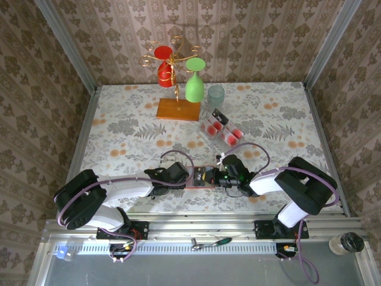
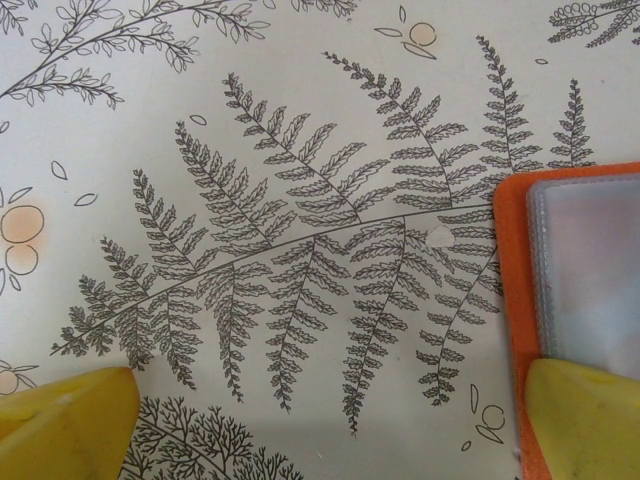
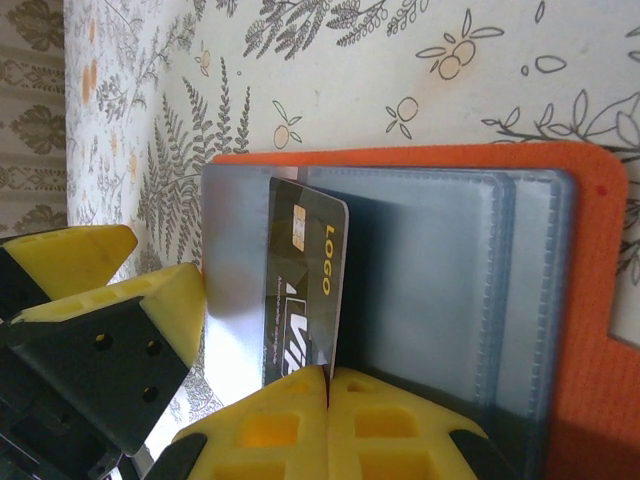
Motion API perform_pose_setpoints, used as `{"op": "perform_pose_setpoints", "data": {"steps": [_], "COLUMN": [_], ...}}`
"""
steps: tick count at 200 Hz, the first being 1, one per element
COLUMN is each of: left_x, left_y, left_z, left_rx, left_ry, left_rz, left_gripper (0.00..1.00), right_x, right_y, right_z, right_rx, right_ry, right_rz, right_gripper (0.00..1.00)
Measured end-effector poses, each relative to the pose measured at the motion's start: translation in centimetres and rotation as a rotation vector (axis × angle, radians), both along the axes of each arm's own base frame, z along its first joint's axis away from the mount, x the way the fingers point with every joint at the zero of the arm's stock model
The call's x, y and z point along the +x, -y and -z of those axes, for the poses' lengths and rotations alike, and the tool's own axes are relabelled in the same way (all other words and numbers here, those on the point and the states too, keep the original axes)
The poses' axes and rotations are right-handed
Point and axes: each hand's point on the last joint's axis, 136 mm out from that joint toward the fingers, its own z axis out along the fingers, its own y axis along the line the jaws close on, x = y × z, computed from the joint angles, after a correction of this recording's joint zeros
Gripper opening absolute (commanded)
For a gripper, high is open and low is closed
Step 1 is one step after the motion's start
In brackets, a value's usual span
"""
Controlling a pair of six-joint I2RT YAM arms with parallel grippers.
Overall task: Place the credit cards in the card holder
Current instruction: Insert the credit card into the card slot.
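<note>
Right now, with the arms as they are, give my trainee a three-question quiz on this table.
1. True or false: the right gripper is shut on a dark card at the open card holder.
2. Where do the spare credit cards lie? A) on the table near the clear glass B) stacked on the floor C) inside a drawer
3. Fill in: the left gripper has its jaws standing ____.

Key: 1 true; 2 A; 3 open.
</note>
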Motion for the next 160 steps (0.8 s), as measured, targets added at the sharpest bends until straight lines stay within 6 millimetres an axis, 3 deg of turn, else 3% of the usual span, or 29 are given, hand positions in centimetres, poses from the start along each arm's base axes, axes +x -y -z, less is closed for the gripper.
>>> {"op": "perform_pose_setpoints", "data": {"steps": [90,122,138,160], "left_x": [0.1,0.2,0.2,0.2], "left_y": [0.0,0.1,0.1,0.2], "left_z": [0.1,0.1,0.1,0.1], "left_rx": [0.001,-0.001,-0.003,-0.004], "left_ry": [0.001,0.006,0.007,0.008], "left_rz": [-0.001,-0.002,-0.002,-0.002], "left_gripper": [1.0,1.0,1.0,1.0], "right_x": [0.2,0.4,0.5,0.4], "right_y": [-1.0,-2.2,-2.6,-2.4], "right_z": [0.2,-0.2,-0.6,-0.9], "right_rx": [-0.001,-0.004,-0.016,-0.056], "right_ry": [-0.034,-0.047,-0.044,-0.042], "right_rz": [-0.035,-0.087,-0.11,-0.137], "right_gripper": [0.0,0.32,0.4,0.44]}}
